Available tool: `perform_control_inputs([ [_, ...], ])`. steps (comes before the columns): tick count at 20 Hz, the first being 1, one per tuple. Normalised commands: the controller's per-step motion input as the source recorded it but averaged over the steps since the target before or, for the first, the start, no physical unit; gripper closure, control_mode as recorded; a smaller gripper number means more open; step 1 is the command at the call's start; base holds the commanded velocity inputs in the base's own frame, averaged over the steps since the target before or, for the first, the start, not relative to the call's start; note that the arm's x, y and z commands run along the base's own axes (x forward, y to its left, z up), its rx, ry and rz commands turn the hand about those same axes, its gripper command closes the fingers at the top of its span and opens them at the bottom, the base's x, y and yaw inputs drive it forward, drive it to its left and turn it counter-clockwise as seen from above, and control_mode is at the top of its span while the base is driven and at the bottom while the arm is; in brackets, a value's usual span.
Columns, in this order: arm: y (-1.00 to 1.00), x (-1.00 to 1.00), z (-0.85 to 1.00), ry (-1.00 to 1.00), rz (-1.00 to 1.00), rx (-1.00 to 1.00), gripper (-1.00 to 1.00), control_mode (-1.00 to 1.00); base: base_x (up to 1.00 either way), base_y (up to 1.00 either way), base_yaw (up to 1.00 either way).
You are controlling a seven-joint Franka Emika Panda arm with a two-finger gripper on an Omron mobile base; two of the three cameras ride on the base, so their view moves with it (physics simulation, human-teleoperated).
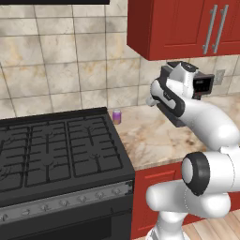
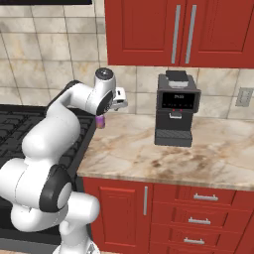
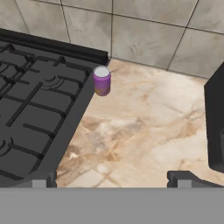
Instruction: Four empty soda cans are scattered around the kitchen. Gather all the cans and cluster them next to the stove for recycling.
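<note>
One purple soda can stands upright at the worktop's back left corner, just beside the stove and near the tiled wall. Above the worktop, the gripper hangs with fingers spread wide, empty.

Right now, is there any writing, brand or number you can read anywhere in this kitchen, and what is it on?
No text reads clearly.
Coffee machine: small whitish marks on its display, too blurred to read.
Purple soda can: no legible label.
Stove knob strip: no readable markings.
</note>
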Motion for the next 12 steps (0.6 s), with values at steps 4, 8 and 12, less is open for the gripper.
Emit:
perform_control_inputs([
  [4,0.00,0.00,0.00,0.00,0.00,0.00,-1.00,1.00,0.01,-0.61,0.00],
  [8,0.00,0.00,0.00,0.00,0.00,0.00,-1.00,1.00,0.00,-0.60,0.00],
  [12,0.00,0.00,0.00,0.00,0.00,0.00,-1.00,1.00,0.00,-0.60,-0.01],
])
